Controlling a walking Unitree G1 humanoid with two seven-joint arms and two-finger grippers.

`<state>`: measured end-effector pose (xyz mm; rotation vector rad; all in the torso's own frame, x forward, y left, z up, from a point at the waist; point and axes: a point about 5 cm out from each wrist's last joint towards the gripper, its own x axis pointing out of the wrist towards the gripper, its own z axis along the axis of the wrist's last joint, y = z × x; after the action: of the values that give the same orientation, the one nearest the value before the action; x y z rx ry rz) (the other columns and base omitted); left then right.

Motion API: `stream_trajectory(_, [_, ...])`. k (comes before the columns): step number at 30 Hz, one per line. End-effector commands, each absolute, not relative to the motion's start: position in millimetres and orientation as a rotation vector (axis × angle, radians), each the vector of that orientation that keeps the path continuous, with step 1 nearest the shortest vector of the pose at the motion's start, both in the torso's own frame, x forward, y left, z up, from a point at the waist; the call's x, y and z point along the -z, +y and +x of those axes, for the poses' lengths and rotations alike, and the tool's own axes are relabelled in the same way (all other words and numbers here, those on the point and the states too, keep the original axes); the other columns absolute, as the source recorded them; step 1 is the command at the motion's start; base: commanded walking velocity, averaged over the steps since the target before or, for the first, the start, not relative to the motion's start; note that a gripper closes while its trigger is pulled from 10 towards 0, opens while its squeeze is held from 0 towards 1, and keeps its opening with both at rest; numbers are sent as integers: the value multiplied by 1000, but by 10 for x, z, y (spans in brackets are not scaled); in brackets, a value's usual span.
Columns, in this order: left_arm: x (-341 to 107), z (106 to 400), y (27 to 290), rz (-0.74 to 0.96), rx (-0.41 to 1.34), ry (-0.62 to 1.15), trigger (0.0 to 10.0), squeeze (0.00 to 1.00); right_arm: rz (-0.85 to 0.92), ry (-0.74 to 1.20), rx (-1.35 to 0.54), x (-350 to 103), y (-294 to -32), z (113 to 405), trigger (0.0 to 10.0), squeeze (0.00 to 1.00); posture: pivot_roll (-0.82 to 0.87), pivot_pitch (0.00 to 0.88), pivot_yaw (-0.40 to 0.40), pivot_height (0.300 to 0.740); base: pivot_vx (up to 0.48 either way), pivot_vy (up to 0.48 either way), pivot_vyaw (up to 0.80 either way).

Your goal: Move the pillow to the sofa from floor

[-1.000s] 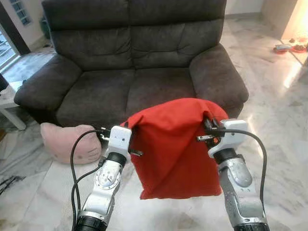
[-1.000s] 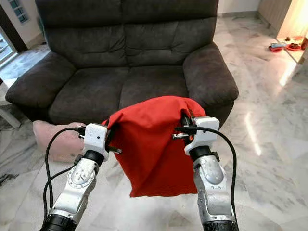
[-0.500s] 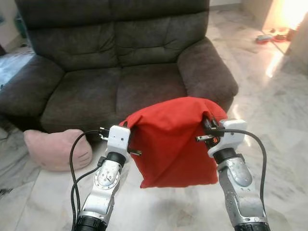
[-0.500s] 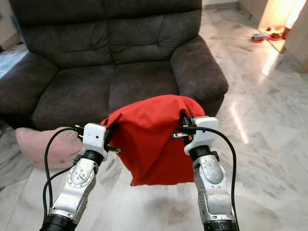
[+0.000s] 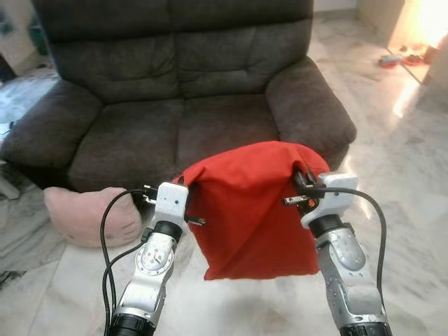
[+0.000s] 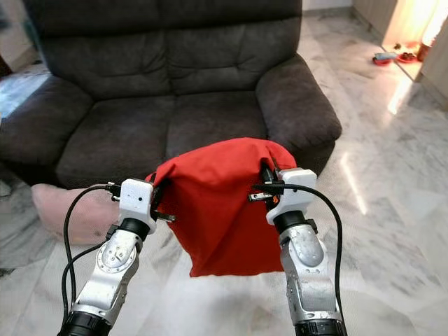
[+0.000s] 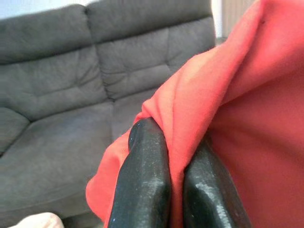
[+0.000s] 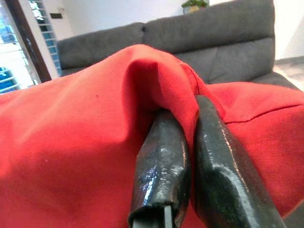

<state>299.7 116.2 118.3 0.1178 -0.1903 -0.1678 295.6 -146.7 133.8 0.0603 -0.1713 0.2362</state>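
Note:
A red pillow [image 5: 250,210] hangs in the air between my two arms, in front of the dark grey two-seat sofa [image 5: 189,91]. My left gripper [image 7: 178,142] is shut on the pillow's upper left edge, with red cloth pinched between its black fingers [image 7: 145,180]. On the upper right edge my right gripper [image 8: 192,126] is shut too, the fabric folded over its fingers [image 8: 164,161]. The pillow's lower edge dangles above the marble floor [image 5: 413,168], just short of the sofa's front.
A pink cat-face cushion [image 5: 87,213] lies on the floor by the sofa's left front corner. A pale table leg [image 5: 7,185] stands at the far left. Small items [image 5: 392,61] sit on the floor at the far right, near bright light.
The camera view has swung slightly, so the sofa sits a little differently in frame. Both grippers keep the same hold on the red pillow.

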Motion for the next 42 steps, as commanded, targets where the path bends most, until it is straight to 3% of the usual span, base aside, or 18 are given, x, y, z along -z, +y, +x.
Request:
stream_trajectory(1, [-1332,3020,1202,113,141,-265,10000,0,64,-277,-259,-1559,-1411,2993,10000,0,-88,35,74,740,304,0,-800])
stream_trajectory(6, [-1335,3018,1202,115,140,-267,10000,0,76,-269,-258,-1554,-1412,2996,10000,0,-88,38,74,740,314,0,-800])
stream_trajectory(30, [-1353,3025,1228,119,124,-277,10000,0,29,-298,-268,-1600,-1394,3004,10000,0,-88,42,73,740,327,0,0])
stream_trajectory(37, [-1400,3035,1242,125,119,-292,10000,0,27,-312,-279,-1631,-1389,3003,10000,0,-87,42,72,740,328,0,770])
stream_trajectory(42, [-1453,3038,1252,125,116,-308,10000,0,39,-324,-279,-1674,-1385,3019,10000,0,-86,42,74,740,325,0,0])
